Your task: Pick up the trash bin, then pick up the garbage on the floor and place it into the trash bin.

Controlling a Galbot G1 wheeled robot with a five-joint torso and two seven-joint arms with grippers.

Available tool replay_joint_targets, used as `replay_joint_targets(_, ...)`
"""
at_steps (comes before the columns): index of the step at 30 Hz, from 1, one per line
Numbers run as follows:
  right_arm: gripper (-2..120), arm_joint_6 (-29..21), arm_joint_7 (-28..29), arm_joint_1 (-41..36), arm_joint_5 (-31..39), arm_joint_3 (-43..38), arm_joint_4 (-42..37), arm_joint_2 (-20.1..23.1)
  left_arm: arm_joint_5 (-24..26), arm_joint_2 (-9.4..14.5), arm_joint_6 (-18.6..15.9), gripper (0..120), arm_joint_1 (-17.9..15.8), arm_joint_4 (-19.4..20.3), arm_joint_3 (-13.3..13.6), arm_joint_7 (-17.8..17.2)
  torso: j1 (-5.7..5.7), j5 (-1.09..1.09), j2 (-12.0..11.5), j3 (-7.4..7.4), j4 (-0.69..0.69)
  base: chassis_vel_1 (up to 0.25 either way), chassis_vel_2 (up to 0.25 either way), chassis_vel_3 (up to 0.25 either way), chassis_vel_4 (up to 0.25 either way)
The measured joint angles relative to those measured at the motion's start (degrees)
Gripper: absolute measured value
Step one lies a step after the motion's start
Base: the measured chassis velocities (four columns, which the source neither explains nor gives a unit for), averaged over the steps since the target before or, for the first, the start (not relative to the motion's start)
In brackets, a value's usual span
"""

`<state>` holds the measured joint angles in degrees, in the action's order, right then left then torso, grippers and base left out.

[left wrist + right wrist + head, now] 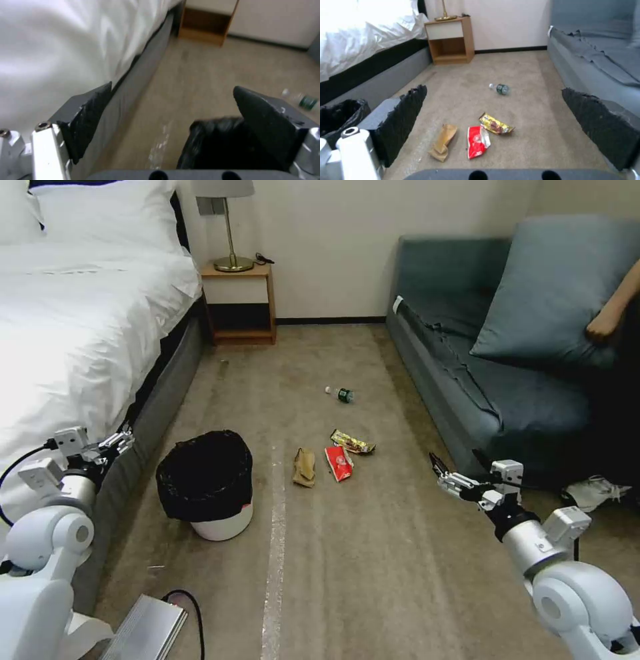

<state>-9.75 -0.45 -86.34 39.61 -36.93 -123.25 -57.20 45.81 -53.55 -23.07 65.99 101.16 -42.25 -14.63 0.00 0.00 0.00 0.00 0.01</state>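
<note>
Green-labelled bottle (pixel 345 395), writing unreadable

On the carpet ahead of me, my small round white trash bin lined with a crinkled black bag (pixel 208 483) stands at the left, just beside the white-sheeted bed (pixel 73 327). To its right lie a crumpled brown paper bag (pixel 305 467), a red snack packet (pixel 339 463) and a shiny gold-brown wrapper (pixel 353 442), close together. A small clear bottle with a green label (pixel 341 394) lies farther off, well apart. The grey sofa (pixel 480 373) runs along the right, and a wooden nightstand (pixel 240 303) stands at the far wall beside the bed.
</note>
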Motion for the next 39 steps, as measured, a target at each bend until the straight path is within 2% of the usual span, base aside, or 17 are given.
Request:
replay_joint_targets(3,100,0.0,0.0,0.4,-0.4,0.9,0.3,-0.5,3.0,3.4,-4.2,98,-4.1,-2.8,3.6,-1.3,0.0,0.0,0.0,0.0,0.0,0.0,0.0,0.0,0.0)
replay_joint_targets(5,100,0.0,0.0,0.5,-0.5,1.0,0.4,-0.6,4.0,3.9,-4.9,98,-5.0,-3.3,4.4,-1.6,0.0,0.0,0.0,0.0,0.0,0.0,0.0,0.0,0.0)
replay_joint_targets(6,100,0.0,0.0,0.6,-0.8,1.4,0.6,-0.8,6.1,5.3,-6.6,98,-7.4,-4.8,6.8,-2.0,0.0,0.0,0.0,0.0,-0.01,0.0,0.0,0.0,0.0)
replay_joint_targets(7,100,0.0,0.0,0.6,-0.8,1.4,0.6,-0.8,6.1,5.3,-6.6,98,-7.4,-4.8,6.8,-2.0,0.0,0.0,0.0,0.0,-0.01,0.0,0.0,0.0,0.0)
replay_joint_targets(8,100,0.0,0.0,0.7,-0.9,1.5,0.7,-1.0,7.2,6.0,-7.6,98,-9.7,-6.2,9.1,-2.3,0.0,0.0,0.0,0.0,-0.01,0.0,0.0,0.0,0.0)
replay_joint_targets(9,100,0.0,0.0,0.7,-0.9,1.5,0.7,-1.0,7.2,6.0,-7.6,98,-9.7,-6.2,9.1,-2.3,0.0,0.0,0.0,0.0,-0.01,0.0,0.0,0.0,0.0)
replay_joint_targets(11,100,0.0,0.0,0.7,-1.1,1.6,1.1,-1.4,8.7,6.4,-10.2,98,-13.0,-7.9,12.5,-3.0,0.0,0.0,0.0,0.0,-0.02,0.0,0.0,0.0,0.0)
replay_joint_targets(12,100,0.0,0.0,0.7,-1.1,1.6,1.1,-1.4,8.7,6.4,-10.2,98,-13.0,-7.9,12.5,-3.0,0.0,0.0,0.0,0.0,-0.02,0.0,0.0,0.0,0.0)
replay_joint_targets(15,100,0.0,0.0,0.6,-1.2,1.3,1.6,-1.8,9.0,6.0,-12.6,98,-17.2,-10.9,16.4,-3.3,0.0,0.0,0.0,0.0,0.0,0.0,0.0,0.0,0.0)
replay_joint_targets(16,100,0.0,0.0,0.6,-1.2,1.3,1.6,-1.8,9.0,6.0,-12.6,98,-17.2,-10.9,16.4,-3.3,0.0,0.0,0.0,0.0,0.0,0.0,0.0,0.0,0.0)
replay_joint_targets(18,100,0.0,0.1,0.6,-1.3,1.0,1.8,-2.2,8.4,5.3,-13.1,98,-20.1,-13.2,18.7,-3.5,0.0,0.0,0.0,0.0,-0.01,0.0,0.0,0.0,0.0)
replay_joint_targets(22,100,0.0,0.1,0.6,-1.5,0.9,2.1,-2.6,7.4,4.5,-13.5,98,-22.6,-15.4,20.7,-3.5,0.0,0.0,0.0,0.0,-0.01,0.0,0.0,0.0,0.0)
replay_joint_targets(23,100,0.0,0.1,0.6,-1.6,0.7,2.3,-3.1,6.5,3.7,-13.8,97,-24.4,-17.5,22.2,-3.4,0.0,0.01,0.0,0.0,-0.01,0.0,0.0,0.0,0.0)
replay_joint_targets(28,100,0.0,0.2,0.6,-1.7,0.1,2.9,-3.9,4.4,1.9,-14.2,98,-26.2,-21.2,23.8,-3.1,0.0,0.0,0.0,0.0,-0.02,0.0,0.0,0.0,0.0)
replay_joint_targets(34,100,0.3,0.2,1.0,-1.9,-0.2,3.4,-4.5,-0.4,0.8,-14.0,97,-25.6,-25.8,24.0,-0.1,0.0,-0.01,0.0,0.0,0.01,0.0,0.0,0.0,0.0)
replay_joint_targets(39,100,0.3,0.4,1.2,-1.9,-0.2,3.5,-4.7,-1.7,-0.1,-13.7,97,-25.5,-27.8,24.1,0.9,0.0,0.0,0.0,0.0,0.0,0.0,0.0,0.0,0.0)
